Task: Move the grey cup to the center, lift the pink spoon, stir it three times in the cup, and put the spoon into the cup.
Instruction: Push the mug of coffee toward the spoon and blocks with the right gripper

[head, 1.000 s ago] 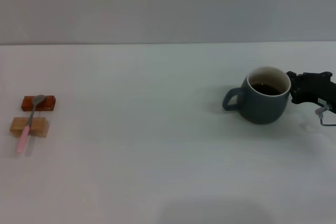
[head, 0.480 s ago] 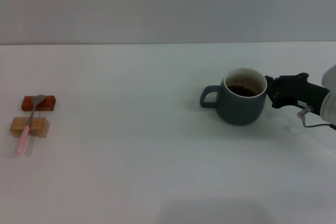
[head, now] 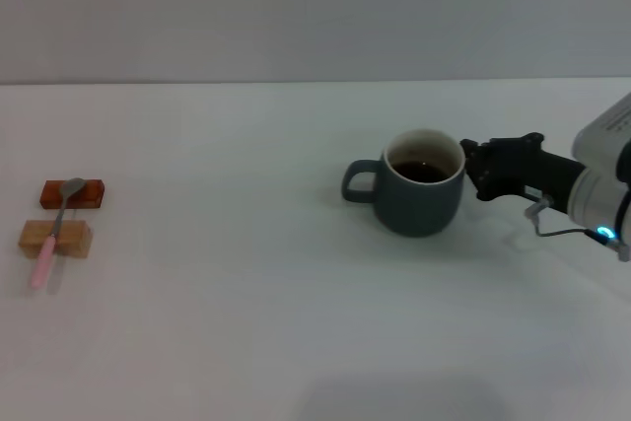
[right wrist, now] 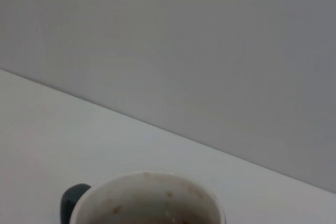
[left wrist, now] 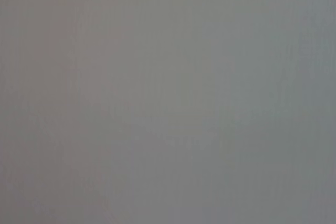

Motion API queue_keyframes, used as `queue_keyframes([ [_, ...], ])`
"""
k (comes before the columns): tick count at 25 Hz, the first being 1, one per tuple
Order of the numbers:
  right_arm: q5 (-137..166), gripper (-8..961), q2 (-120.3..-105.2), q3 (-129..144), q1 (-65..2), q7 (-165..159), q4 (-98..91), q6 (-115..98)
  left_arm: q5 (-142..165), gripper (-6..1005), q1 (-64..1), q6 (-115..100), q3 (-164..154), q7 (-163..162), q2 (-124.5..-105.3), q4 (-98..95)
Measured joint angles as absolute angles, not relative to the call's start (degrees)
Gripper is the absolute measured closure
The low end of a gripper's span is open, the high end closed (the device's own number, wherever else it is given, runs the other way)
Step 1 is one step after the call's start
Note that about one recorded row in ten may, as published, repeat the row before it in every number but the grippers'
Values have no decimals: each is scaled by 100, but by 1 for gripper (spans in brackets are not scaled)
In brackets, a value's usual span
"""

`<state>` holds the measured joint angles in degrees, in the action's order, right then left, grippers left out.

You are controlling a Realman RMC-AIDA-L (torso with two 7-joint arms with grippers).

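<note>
Right tool (head: 471, 167) sits against the grey cup (head: 422, 196) right of worktop (head: 296, 322) centre; grip state unclear. Step: moving cup to centre, more leftward travel needed. Pink spoon (head: 51, 239) rests on blocks far left.

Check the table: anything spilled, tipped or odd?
Nothing stands out. The grey cup is upright with dark liquid inside, the right end effector at its side. The pink spoon lies across two small blocks.
</note>
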<state>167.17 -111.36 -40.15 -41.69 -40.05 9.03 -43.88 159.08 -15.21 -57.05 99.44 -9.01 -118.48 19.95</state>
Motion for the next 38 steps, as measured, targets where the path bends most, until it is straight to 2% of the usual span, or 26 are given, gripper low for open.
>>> queue_keyframes([
  [16,16717,917,-11585,-3987,-4442,-4035,986,-4325,15950,167,-1512,-5670,9823,-906,-11842,1918],
  [22,16716,918,-11641,-3859,-4448,-4036,1295,-4143,15957,167,-1475,-5680,9776,-981,-11834,1905],
  [31,16716,919,-11805,-3840,-4519,-4043,1443,-4122,15964,166,-1442,-5656,9415,-1134,-11824,1780],
  [38,16716,918,-11823,-3770,-4556,-4117,1506,-4122,15960,166,-1326,-5651,9255,-1226,-11837,1768],
])
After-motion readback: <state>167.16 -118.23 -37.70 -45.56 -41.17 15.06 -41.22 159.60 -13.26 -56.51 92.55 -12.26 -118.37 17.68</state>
